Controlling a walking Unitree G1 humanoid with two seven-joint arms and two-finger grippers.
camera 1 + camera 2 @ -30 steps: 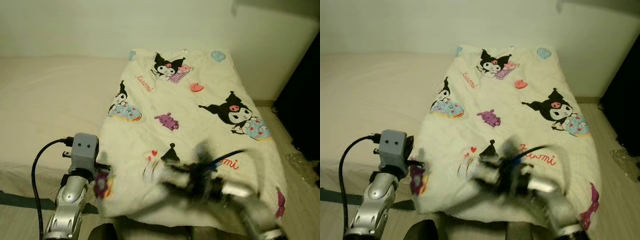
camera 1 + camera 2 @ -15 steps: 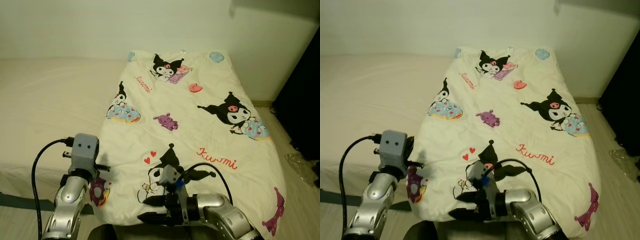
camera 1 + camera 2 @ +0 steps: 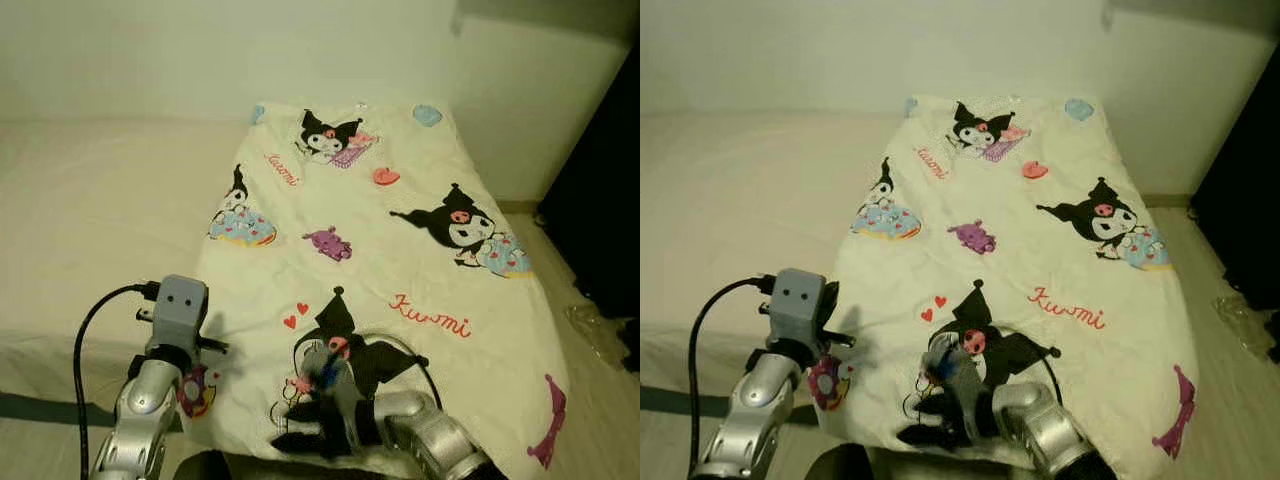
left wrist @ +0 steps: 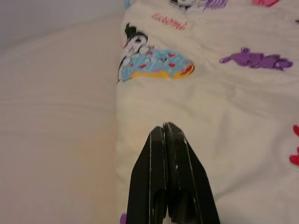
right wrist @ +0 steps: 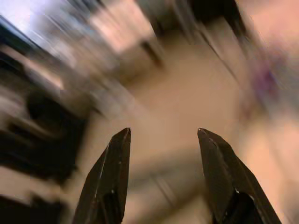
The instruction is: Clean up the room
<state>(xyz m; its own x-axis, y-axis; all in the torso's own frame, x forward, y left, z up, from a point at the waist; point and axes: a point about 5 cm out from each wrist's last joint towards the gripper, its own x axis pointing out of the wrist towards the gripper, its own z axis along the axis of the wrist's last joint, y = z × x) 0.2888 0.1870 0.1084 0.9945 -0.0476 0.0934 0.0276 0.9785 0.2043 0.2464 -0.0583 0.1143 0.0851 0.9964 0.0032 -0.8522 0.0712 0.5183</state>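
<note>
A cream blanket printed with black cartoon figures, hearts and red lettering lies spread flat over the right part of a bed. My left gripper is shut, with nothing between its fingers, and hovers just over the blanket's left edge near the front corner. The right gripper sits at the blanket's front edge and points to the left. In the blurred right wrist view its fingers stand wide apart and hold nothing.
The bare cream mattress stretches to the left of the blanket. Dark furniture stands at the right, with a clear plastic piece on the floor before it. A pale wall closes off the back.
The blanket's near part was already spread out one second ago and still lies flat, with its print showing. My right arm swung off it and down to the front edge. The left arm barely shifted.
</note>
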